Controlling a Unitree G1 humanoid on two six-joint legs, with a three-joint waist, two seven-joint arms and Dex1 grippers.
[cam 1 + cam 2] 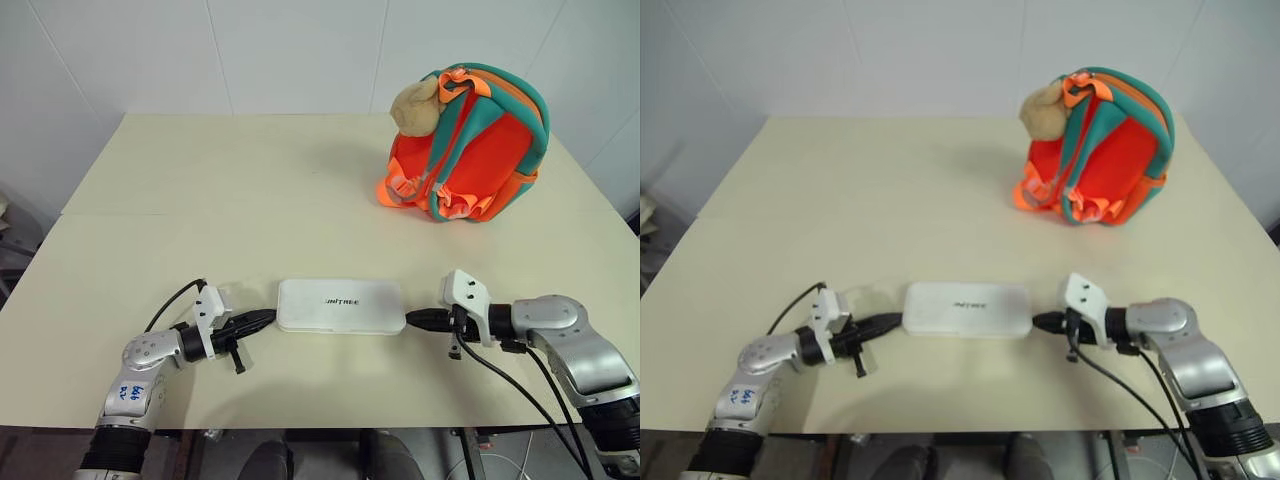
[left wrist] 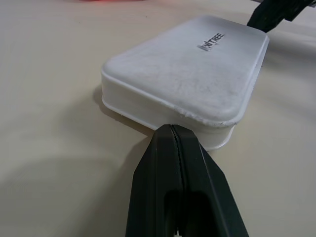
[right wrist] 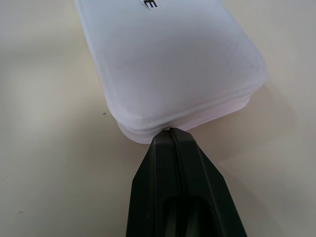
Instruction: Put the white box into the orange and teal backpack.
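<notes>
The white box [image 1: 340, 305] lies flat on the table near the front edge, its dark lettering facing up. My left gripper [image 1: 270, 317] is shut, its tip against the box's left end [image 2: 197, 123]. My right gripper [image 1: 410, 320] is shut too, its tip against the box's right end [image 3: 173, 118]. Nothing is held between either pair of fingers. The orange and teal backpack [image 1: 470, 145] stands upright at the far right of the table, straps toward me, a tan plush toy [image 1: 415, 105] hanging at its top left.
The cream table [image 1: 200, 220] runs wide between the box and the backpack. White walls stand behind it. Cables trail from my right wrist over the front edge.
</notes>
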